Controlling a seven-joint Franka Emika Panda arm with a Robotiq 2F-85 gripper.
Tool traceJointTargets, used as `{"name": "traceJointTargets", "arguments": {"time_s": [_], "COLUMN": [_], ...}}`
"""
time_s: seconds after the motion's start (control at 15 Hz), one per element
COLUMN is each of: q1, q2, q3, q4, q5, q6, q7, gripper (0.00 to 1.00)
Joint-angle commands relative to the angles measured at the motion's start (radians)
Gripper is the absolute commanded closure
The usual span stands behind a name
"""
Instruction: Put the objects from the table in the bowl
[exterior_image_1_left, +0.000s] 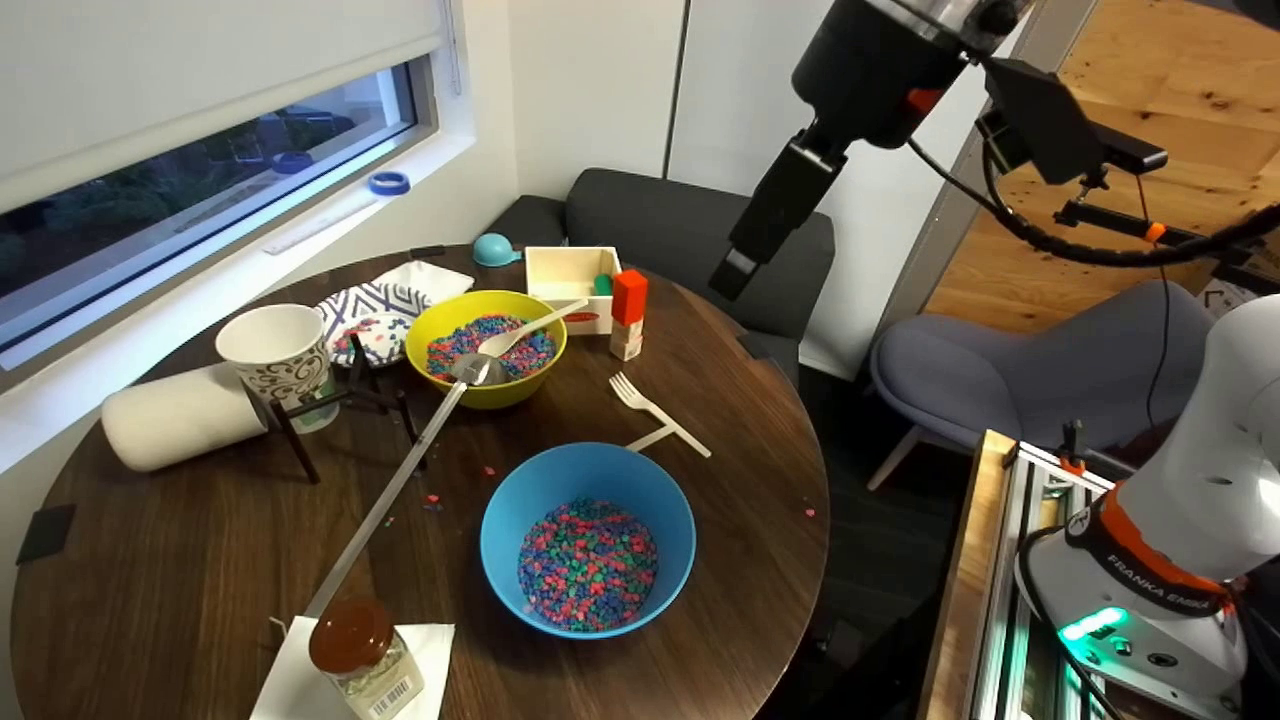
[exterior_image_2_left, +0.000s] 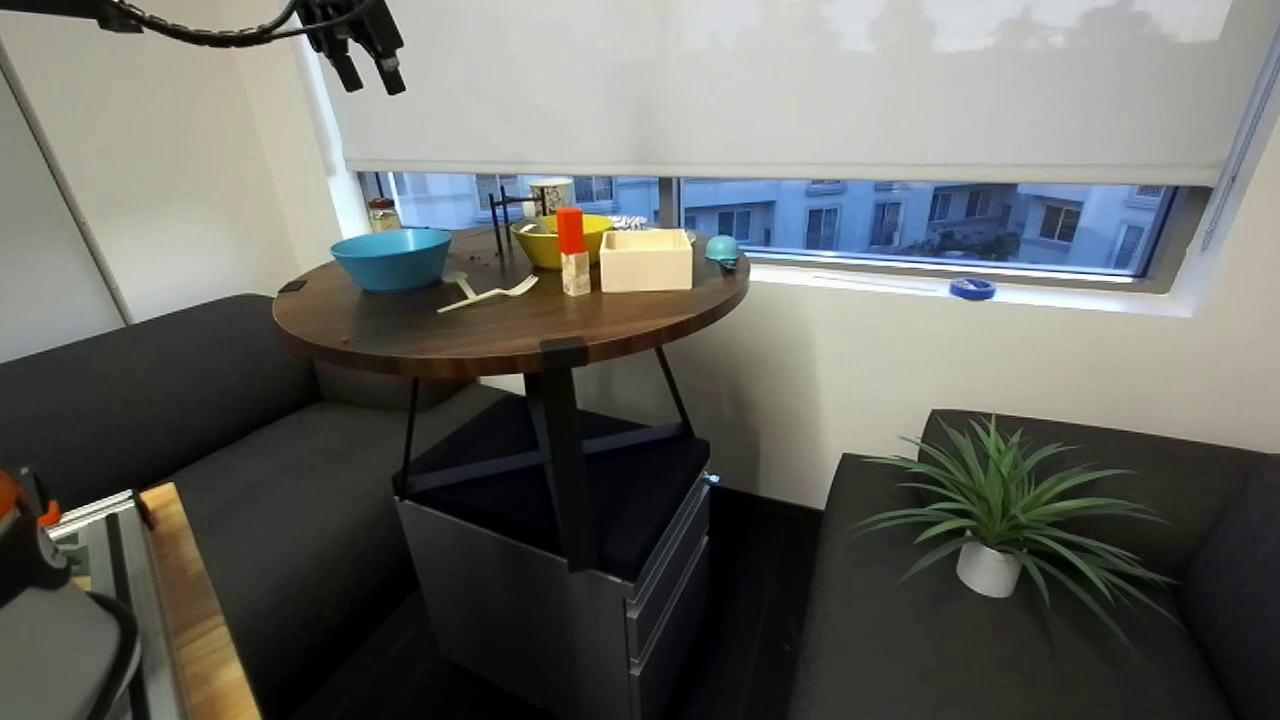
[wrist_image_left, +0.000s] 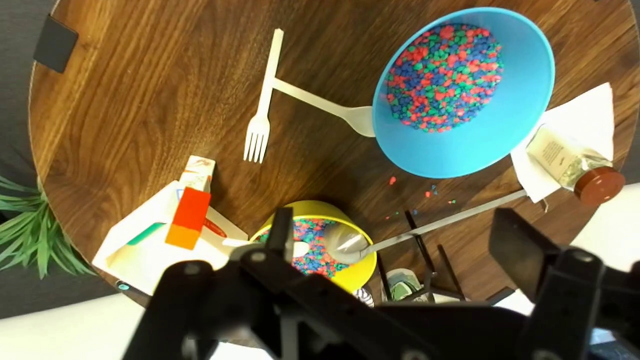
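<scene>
A blue bowl (exterior_image_1_left: 590, 470) holds many small red, green and blue pieces; it also shows in the wrist view (wrist_image_left: 465, 150). A yellow bowl (exterior_image_1_left: 490, 398) holds similar pieces, a pale spoon (exterior_image_1_left: 530, 330) and the head of a long-handled ladle (exterior_image_1_left: 400, 487). A white fork (wrist_image_left: 265, 100) lies on the table with a white spoon (wrist_image_left: 320, 103) whose handle meets it; that spoon's head lies against the blue bowl's edge. A few loose pieces (exterior_image_1_left: 433, 498) lie between the bowls. My gripper (wrist_image_left: 400, 240) is open and empty, high above the table, also in an exterior view (exterior_image_2_left: 372, 88).
A cream box (exterior_image_1_left: 560, 272) and a red-topped carton (exterior_image_1_left: 628, 310) stand at the yellow bowl. A black stand (exterior_image_1_left: 350, 400), paper cup (exterior_image_1_left: 280, 350) and white roll (exterior_image_1_left: 180, 415) are near the window. A lidded jar (exterior_image_1_left: 370, 660) is on a napkin (exterior_image_1_left: 432, 645).
</scene>
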Motion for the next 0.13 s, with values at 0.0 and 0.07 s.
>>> {"name": "traceJointTargets", "arguments": {"time_s": [0.0, 0.07], "q1": [-0.015, -0.015], "q2": [0.007, 0.016], "q3": [0.012, 0.012], "q4": [0.005, 0.005], "q5": [0.007, 0.007], "q6": [-0.004, -0.004], "q7": [-0.006, -0.007], "gripper": [0.0, 0.0]}}
